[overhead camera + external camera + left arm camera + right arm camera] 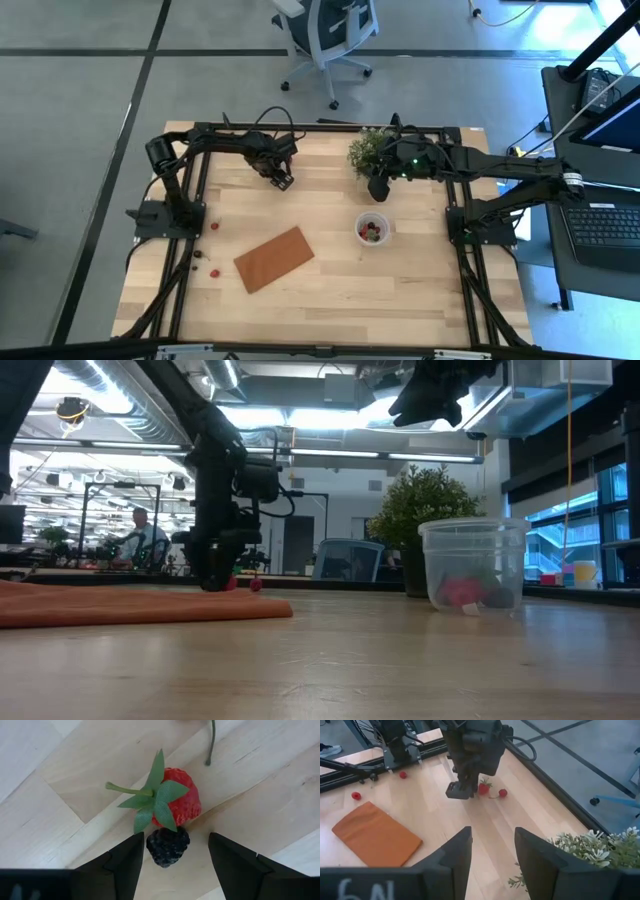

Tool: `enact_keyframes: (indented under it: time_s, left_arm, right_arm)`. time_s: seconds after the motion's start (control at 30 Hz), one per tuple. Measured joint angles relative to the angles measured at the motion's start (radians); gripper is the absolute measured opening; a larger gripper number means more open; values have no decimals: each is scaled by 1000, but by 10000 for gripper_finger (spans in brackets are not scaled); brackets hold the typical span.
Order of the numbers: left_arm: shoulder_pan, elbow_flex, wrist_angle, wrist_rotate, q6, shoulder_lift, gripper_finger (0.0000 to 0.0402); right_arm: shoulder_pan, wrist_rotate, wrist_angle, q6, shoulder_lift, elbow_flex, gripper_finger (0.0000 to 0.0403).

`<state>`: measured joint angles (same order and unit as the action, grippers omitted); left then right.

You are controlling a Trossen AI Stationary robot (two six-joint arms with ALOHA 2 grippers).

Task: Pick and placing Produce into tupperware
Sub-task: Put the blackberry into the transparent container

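My left gripper (283,182) is low over the far middle of the table, open. In the left wrist view its fingers (125,865) stand on either side of a dark blackberry (167,847) that lies on the wood against a red strawberry (176,795) with green leaves. Whether a finger touches the berry, I cannot tell. The clear round cup (373,228) stands right of centre with red and dark pieces inside; it also shows in the low view (474,565). My right gripper (378,190) hangs open and raised beside the plant, far from the table top (440,390).
A flat brown board (273,258) lies near the table's middle. Loose red pieces lie at the left side (213,226) (197,255) (213,271), and a cherry (503,793) lies by the strawberry. A green potted plant (370,150) stands at the far edge.
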<state>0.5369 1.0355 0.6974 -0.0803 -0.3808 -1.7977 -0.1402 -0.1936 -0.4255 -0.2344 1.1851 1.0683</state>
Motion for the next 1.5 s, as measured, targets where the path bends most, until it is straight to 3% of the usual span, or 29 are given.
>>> enact_keyframes:
  time_s: [0.2,0.6,0.83,1.03,1.2,1.33,1.5]
  left_arm:
    - [1,0,-1,1,-1,-1,207]
    - [0,-2,-3,10,-1,-2,120]
    - [-16,-4,-1,9,-1,5,111]
    - [-38,-8,24,196,0,80,111]
    - [-75,-8,-40,379,-3,193,111]
    - [-125,-6,-195,505,-60,285,111]
    - [-210,-5,-512,517,-150,354,111]
  right_arm:
    - [0,0,2,1,0,0,152]
    - [0,0,2,2,0,0,152]
    - [1,2,-2,0,0,0,152]
    - [1,8,-30,-95,0,0,152]
    - [1,145,-34,-141,0,0,152]
    - [14,205,-34,-2,0,0,152]
    - [56,211,-8,268,0,0,152]
